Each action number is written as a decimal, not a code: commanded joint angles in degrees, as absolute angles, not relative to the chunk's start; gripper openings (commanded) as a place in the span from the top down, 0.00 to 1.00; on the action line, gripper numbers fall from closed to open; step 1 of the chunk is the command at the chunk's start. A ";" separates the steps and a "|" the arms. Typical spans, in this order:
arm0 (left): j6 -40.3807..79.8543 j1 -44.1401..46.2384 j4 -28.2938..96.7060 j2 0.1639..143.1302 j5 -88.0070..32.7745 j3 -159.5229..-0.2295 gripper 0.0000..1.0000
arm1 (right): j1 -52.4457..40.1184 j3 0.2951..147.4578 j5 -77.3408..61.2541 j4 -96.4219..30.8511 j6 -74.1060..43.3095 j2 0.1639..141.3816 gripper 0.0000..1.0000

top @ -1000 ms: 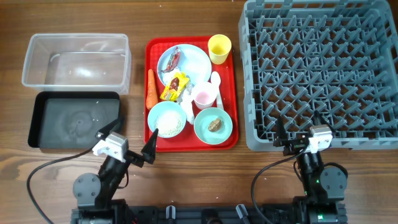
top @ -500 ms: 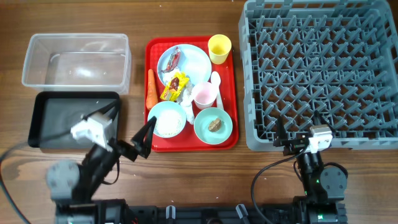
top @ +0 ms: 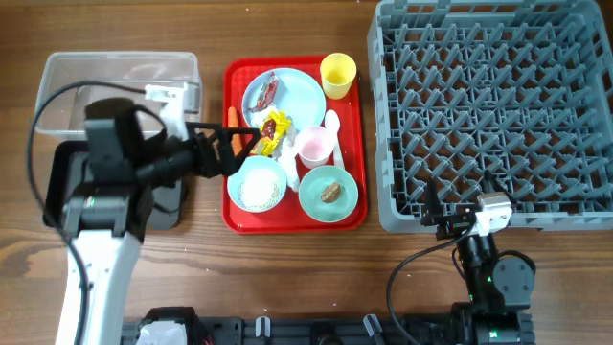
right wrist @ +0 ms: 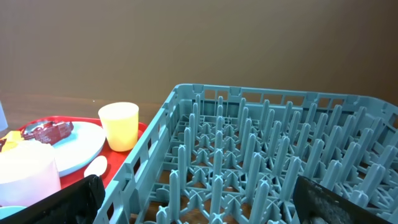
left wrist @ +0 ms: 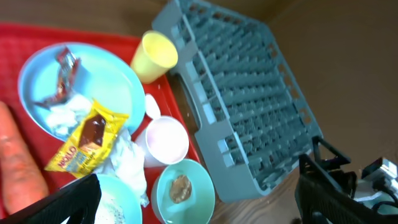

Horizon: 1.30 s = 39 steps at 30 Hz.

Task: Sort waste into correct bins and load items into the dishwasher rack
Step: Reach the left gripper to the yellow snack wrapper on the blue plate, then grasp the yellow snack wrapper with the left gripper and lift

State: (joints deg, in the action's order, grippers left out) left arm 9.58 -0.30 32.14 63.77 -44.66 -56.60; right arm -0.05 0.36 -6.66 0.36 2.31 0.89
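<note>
Along the left rim of the red tray (top: 228, 206), just beside the rice bowl (top: 283, 184) and the wrapper-strewn plate (top: 302, 96): the orange carrot (top: 232, 119), not yet lifted. Lies flat, long axis running away from the robot, parallel to that rim. Seems to taper toward the far end, thick end nearer (mostly cut off in the wrist view, so only a judgement).

Over it in the overhead view: the left gripper (top: 233, 146), fingers spread wide, nothing between them. A second ago parked low at the near table edge; half a second ago rising beside the black tray (top: 170, 209); now stretched across that tray to the carrot. Reads as the opening of the sorting: first piece of waste chosen, grasp not made. The finger spread lines up roughly across the carrot's width, not along its length.

Farther out: the clear tub (top: 57, 77) behind the black tray. At the right, the right gripper (top: 457, 196), unmoved at the near edge of the grey dishwasher rack (top: 498, 96), fingers likewise apart and holding nothing. No dishes in the rack so far.
</note>
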 commanded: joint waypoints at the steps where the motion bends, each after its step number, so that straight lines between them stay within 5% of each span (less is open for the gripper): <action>1: 9.65 0.62 31.70 67.92 -46.00 -57.65 0.00 | 0.23 0.30 -7.57 0.54 2.85 0.43 0.00; 7: 9.67 3.03 31.48 72.86 -40.80 -57.65 0.00 | 0.23 0.30 -7.55 0.54 2.87 0.43 0.00; 18: 9.45 16.03 30.79 80.20 -3.53 -57.65 0.12 | 0.23 0.30 -7.57 0.54 2.87 0.43 0.00; 21: 9.45 16.01 29.54 82.98 -2.87 -57.65 0.22 | 0.23 0.30 -7.55 0.56 2.87 0.43 0.01; 39: 8.91 16.03 22.04 91.92 -2.94 -57.65 0.18 | 0.23 0.30 -7.55 0.56 2.85 0.43 0.00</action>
State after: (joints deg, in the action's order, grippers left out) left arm 9.74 15.81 22.65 91.31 -3.86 -56.64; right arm -0.05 0.36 -6.66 0.38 2.31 0.89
